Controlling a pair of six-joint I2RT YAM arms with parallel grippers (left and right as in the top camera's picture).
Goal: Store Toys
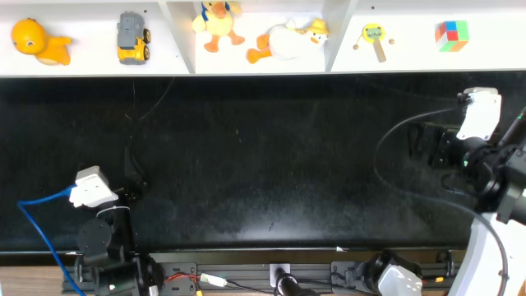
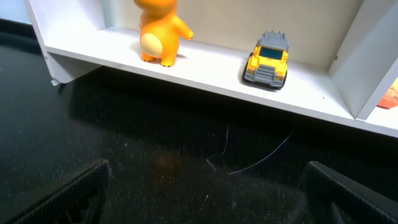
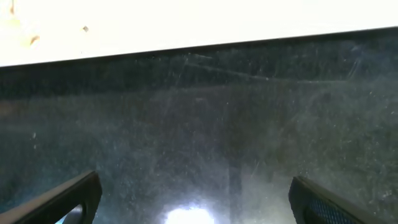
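Toys sit in the white shelf along the table's far edge: an orange dinosaur figure, a yellow and grey truck, a yellow plush duck, a white plush duck lying on its side, a small wooden rattle and a colour cube. My left gripper is open and empty, low over the black table at the near left, facing the orange dinosaur and the truck. My right gripper is open and empty over the table at the right.
The black table top stretches between the two arms, with thin scratches on it. A blue cable runs by the left arm's base. The shelf's white dividers separate its compartments. The shelf's bright front edge lies beyond the right gripper.
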